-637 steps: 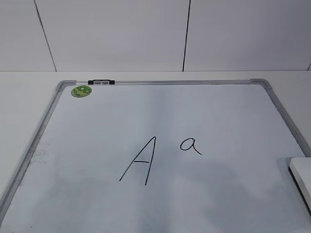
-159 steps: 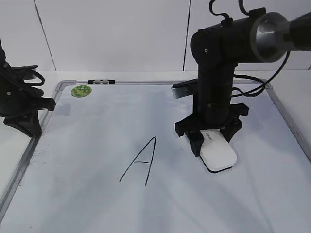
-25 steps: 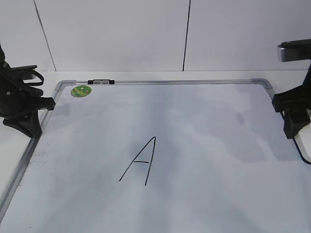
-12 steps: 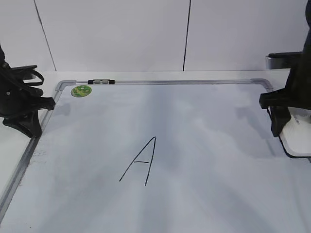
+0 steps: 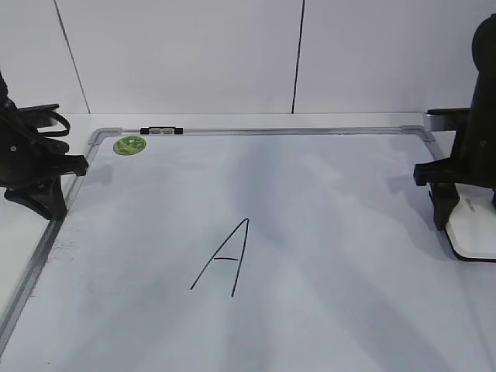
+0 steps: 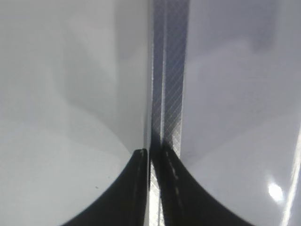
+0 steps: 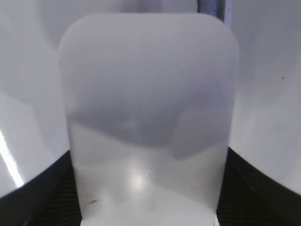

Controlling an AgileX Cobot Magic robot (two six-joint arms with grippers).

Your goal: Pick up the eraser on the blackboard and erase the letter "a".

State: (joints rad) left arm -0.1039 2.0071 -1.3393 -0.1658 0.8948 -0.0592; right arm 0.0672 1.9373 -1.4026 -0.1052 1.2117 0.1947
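Note:
The blackboard (image 5: 325,201) is a white board with a grey frame. A tall capital "A" (image 5: 225,257) is drawn on it. The letter "a" does not show, and the spot to the right of the capital is bare. My right gripper (image 5: 465,209) is at the board's right edge, shut on the white eraser (image 5: 477,232), which sits low against the surface. In the right wrist view the eraser (image 7: 148,117) fills the middle, with a black finger (image 7: 35,193) against each side. My left gripper (image 5: 39,198) is shut and empty over the board's left frame (image 6: 171,70).
A round green sticker (image 5: 129,145) sits near the board's far left corner. A black clip (image 5: 161,131) is on the far frame. A white wall stands behind the table. Part of the eraser is cut off by the right edge of the exterior view.
My right gripper has come a little left and down with the eraser at the board's right edge. The left arm has not moved.

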